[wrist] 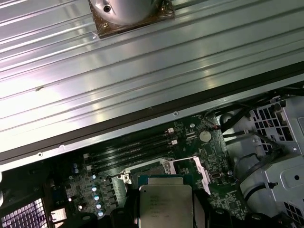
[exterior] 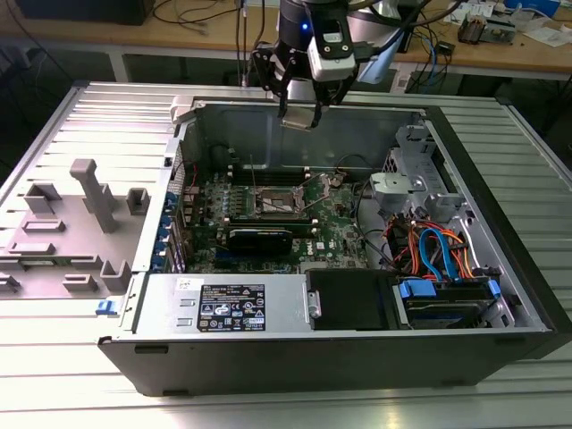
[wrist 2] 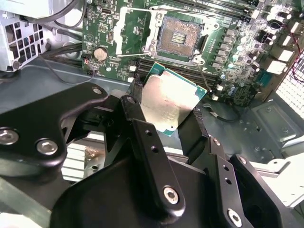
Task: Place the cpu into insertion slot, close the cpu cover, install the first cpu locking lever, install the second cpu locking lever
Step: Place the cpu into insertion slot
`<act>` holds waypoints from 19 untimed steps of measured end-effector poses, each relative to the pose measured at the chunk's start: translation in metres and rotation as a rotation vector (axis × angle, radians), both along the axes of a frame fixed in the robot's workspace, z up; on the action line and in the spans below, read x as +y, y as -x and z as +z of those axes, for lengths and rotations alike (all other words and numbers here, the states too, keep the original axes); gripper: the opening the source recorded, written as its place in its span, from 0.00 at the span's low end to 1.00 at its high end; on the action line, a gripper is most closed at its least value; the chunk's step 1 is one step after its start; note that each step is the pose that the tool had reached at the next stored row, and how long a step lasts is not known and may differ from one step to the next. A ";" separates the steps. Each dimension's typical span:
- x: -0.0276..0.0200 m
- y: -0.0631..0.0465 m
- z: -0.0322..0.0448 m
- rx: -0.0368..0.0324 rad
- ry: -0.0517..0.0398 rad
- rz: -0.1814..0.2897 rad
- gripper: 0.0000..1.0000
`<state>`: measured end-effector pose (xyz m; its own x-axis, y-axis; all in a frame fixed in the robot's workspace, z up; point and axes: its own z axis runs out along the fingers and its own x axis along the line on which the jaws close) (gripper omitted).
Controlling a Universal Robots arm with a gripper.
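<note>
Holds cpu [wrist 2: 173, 95] clamped between the fingers [wrist 2: 135, 114] of the gripper [wrist 2: 165, 114], tilted, well above the empty slot [wrist 2: 179, 38].

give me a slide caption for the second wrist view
Gripper grips the cpu by its edges, the empty insertion slot on the motherboard beyond.

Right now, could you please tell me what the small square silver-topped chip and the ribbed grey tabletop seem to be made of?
The small square cpu: a dull silvery metal lid, by its soft, matte glare, on a green rim, likely circuit-board laminate. The ribbed grey tabletop: probably aluminium, given its bright streaked reflections along the grooves.
</note>
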<state>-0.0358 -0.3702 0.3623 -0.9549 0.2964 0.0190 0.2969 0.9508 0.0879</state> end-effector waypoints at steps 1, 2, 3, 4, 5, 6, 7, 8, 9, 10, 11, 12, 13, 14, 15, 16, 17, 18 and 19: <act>-0.0001 0.000 -0.0001 -0.0001 -0.0001 -0.001 0.54; -0.0001 0.000 -0.0001 0.0000 0.0001 -0.001 0.54; -0.0002 0.000 0.0000 0.0001 0.0003 -0.001 0.54; -0.0002 0.000 0.0000 0.0001 0.0003 -0.001 0.54; -0.0002 0.000 0.0000 0.0001 0.0003 -0.001 0.54; -0.0002 0.000 0.0000 0.0001 0.0003 -0.001 0.54; -0.0002 0.000 0.0000 0.0001 0.0003 -0.001 0.54; -0.0002 0.000 0.0000 0.0001 0.0003 -0.001 0.54; -0.0002 0.000 0.0000 0.0001 0.0003 -0.002 0.54; -0.0002 0.000 0.0000 0.0001 0.0003 -0.003 0.54; -0.0002 0.000 0.0000 0.0001 0.0002 -0.005 0.54; -0.0002 0.000 0.0000 0.0002 0.0003 -0.007 0.54; -0.0002 0.000 0.0000 0.0001 0.0002 -0.009 0.54; -0.0002 0.000 0.0000 0.0001 0.0002 -0.010 0.54; -0.0002 0.000 0.0000 0.0001 0.0002 -0.012 0.54; -0.0002 0.000 0.0001 0.0002 0.0004 -0.016 0.54; -0.0002 0.000 0.0000 0.0001 0.0003 -0.021 0.54; -0.0002 0.000 0.0000 0.0001 0.0003 -0.026 0.54; -0.0002 0.000 0.0000 0.0002 0.0003 -0.029 0.54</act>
<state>-0.0358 -0.3705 0.3623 -0.9458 0.3241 0.0190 0.3245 0.9418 0.0876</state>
